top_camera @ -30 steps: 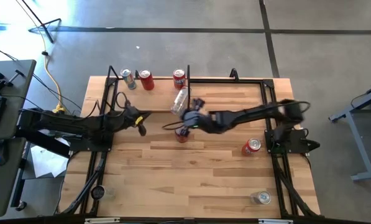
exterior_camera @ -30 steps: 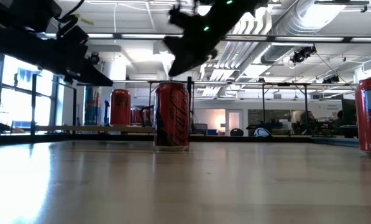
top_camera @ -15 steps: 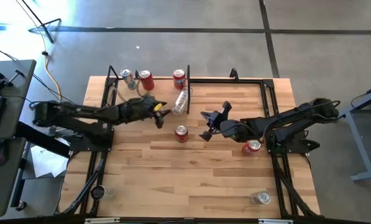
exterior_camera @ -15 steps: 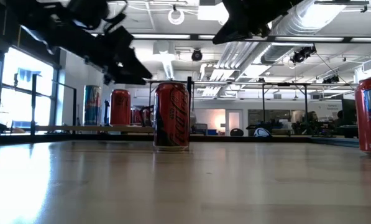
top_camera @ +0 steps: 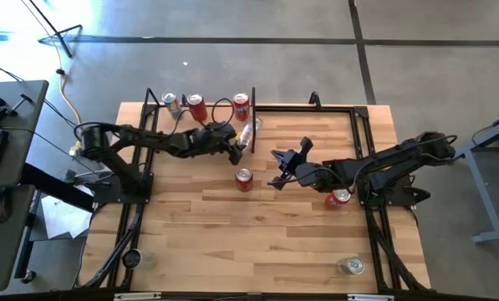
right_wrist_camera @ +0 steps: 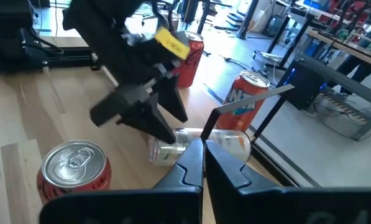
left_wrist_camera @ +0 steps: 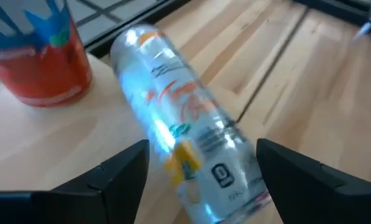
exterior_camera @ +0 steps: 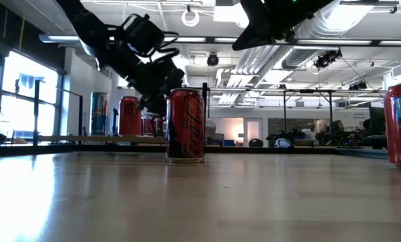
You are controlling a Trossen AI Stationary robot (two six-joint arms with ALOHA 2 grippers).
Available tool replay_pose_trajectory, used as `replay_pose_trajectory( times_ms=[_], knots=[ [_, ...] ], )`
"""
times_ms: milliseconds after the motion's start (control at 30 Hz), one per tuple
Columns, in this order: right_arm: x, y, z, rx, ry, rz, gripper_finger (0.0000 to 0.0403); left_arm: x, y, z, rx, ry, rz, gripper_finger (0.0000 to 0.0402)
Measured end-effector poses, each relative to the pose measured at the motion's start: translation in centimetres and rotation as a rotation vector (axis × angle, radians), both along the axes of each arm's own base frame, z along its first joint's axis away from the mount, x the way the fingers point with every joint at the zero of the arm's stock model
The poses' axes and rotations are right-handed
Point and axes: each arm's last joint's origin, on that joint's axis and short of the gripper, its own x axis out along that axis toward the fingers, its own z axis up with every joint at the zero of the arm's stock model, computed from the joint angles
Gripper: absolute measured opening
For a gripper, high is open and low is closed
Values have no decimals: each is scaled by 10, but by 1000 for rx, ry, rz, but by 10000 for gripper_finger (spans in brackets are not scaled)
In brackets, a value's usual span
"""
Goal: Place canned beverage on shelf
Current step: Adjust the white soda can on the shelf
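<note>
Planked bench (top_camera: 257,242) with the shelf (top_camera: 211,117) at its far left. A clear can (left_wrist_camera: 179,143) lay on its side at the shelf's right end, the left hand (left_wrist_camera: 201,165) open astride it. Probably light, smooth, roll-prone: grip mid-body. Right hand (top_camera: 274,170) closed, right of a red can (top_camera: 244,178).

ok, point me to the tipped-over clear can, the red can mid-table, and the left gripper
clear can (left_wrist_camera: 185,124): left wrist view, middle of its label side, lying on its side.
red can (top_camera: 244,176): high view, on its top lid.
left gripper (left_wrist_camera: 201,168): left wrist view, midway between its open fingertips, either side of the clear can.
</note>
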Motion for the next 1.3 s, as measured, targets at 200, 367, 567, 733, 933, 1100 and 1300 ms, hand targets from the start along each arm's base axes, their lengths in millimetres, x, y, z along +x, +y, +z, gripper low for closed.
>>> replay_pose_trajectory(
  times_ms=[200,367,567,733,933,1100,1300],
  knots=[
    [0,0,0,-2,2,1,0,5,4,-12,-18,39,12,285],
    [0,0,0,-2,2,1,0,7,4,-15,-11,45,6,285],
    [0,0,0,-2,2,2,0,6,4,-15,49,86,-48,284],
    [0,0,0,-2,2,2,0,6,4,-16,67,113,-67,272],
    [0,0,0,-4,4,3,0,4,4,-16,89,155,-79,235],
    [0,0,0,-10,10,6,0,-4,2,-10,96,212,-72,234],
    [0,0,-1,-12,19,6,0,-20,-5,8,111,266,-59,234]
  ],
)
